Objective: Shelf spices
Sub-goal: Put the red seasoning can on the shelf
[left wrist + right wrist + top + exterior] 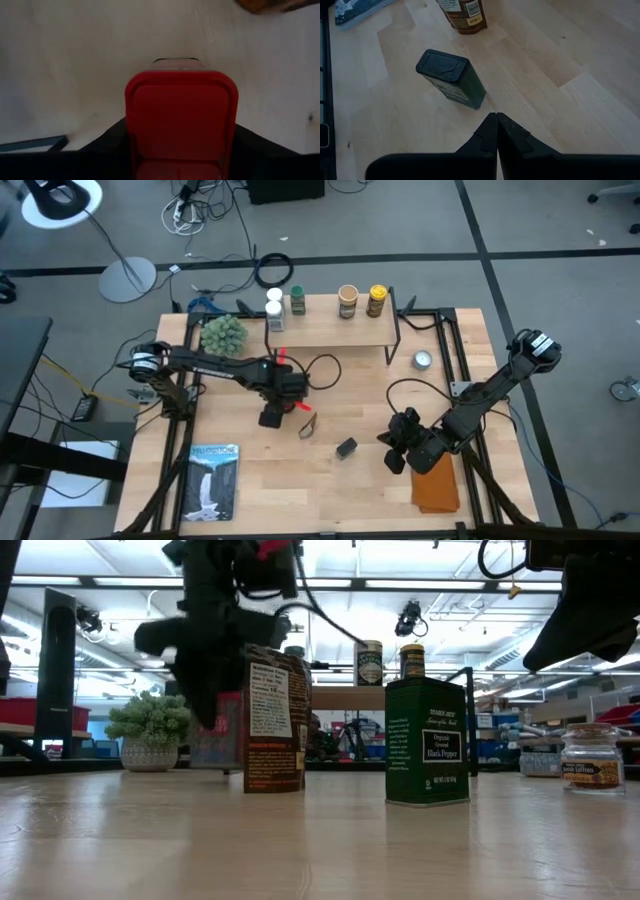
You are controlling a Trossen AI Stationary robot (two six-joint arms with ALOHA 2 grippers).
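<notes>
Red and square with rounded corners, a plastic lid [181, 120] sits between the left gripper's [271, 418] fingers; they grip it. Just beside the green tin [427, 742], a boxy pepper tin standing upright, is a brown labelled pouch [274, 720]. Near that tin on its other side, the right gripper [496, 134] hangs with fingers pressed together, empty. Beyond the tin, the light-wood shelf [330, 331] carries four round jars along its back edge.
</notes>
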